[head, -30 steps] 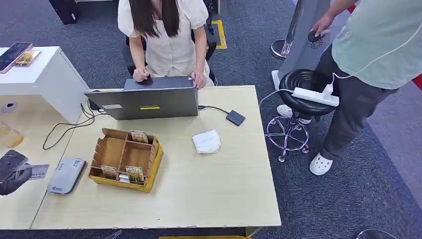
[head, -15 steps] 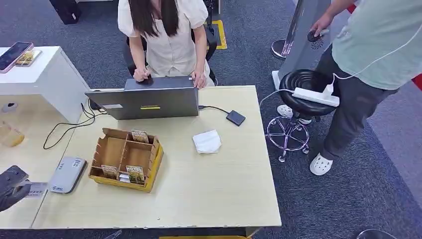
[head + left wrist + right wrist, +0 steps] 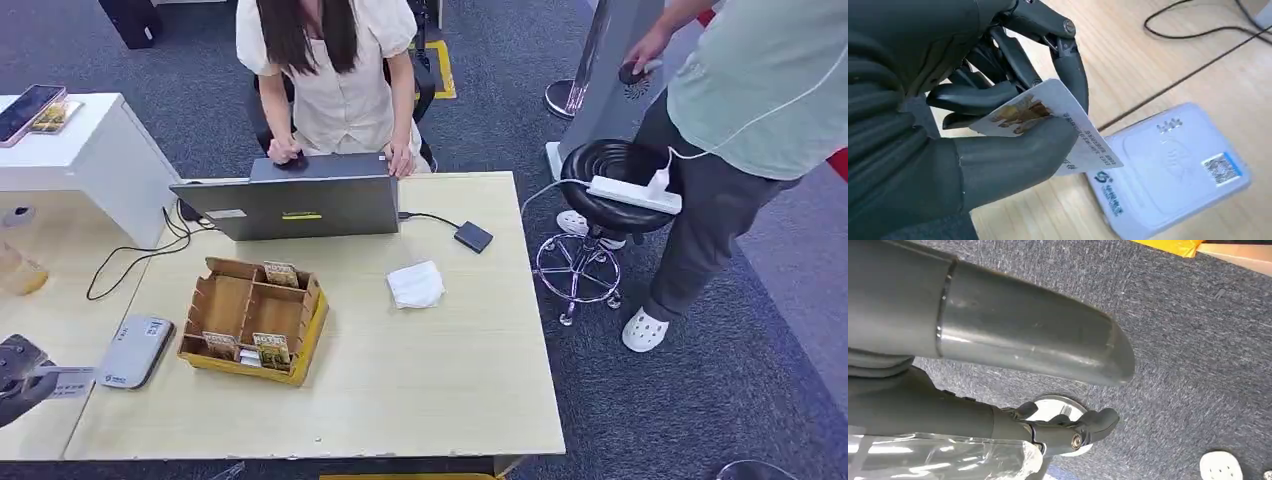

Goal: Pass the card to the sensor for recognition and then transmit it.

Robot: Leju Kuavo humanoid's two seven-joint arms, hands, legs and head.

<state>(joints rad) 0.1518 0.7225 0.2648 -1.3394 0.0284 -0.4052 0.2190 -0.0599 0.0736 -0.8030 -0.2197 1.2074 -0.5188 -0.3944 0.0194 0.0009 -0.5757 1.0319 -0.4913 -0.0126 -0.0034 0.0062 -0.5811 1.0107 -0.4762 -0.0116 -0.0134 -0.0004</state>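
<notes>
Left hand (image 3: 948,125) pinches card (image 3: 1048,125) thumb against fingers, now lower and nearer robot than second ago, card edge just beside grey card reader (image 3: 1168,165) on desk (image 3: 1128,55). Recognition pass looks imminent. Right hand (image 3: 1068,430) hangs over floor, fingers open, empty.

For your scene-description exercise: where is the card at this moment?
In the head view the card is at the table's near left corner, pinched in the robot's left hand, just left of the grey sensor.
</notes>
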